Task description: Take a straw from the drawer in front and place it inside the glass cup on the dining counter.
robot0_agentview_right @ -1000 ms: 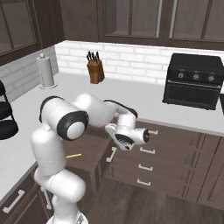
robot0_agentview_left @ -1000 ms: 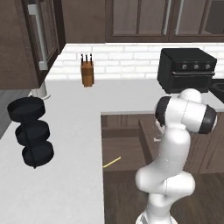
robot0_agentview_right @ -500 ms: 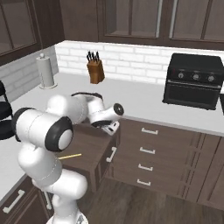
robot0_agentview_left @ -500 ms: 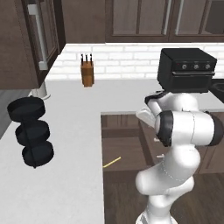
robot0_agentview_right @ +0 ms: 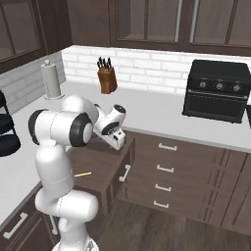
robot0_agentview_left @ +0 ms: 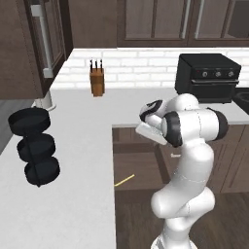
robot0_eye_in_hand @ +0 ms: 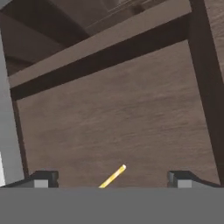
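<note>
Straw (robot0_eye_in_hand: 113,176) flat on the drawer (robot0_eye_in_hand: 131,118) floor, bottom centre of the hand view, long axis diagonal, pointing upper right, claw (robot0_eye_in_hand: 109,179) spread wide, empty.

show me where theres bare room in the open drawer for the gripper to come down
Nearly the whole floor of the drawer is bare wood. The only item is the straw, lying near the counter-side wall. The open gripper hangs above, with bare wood either side of the straw.
</note>
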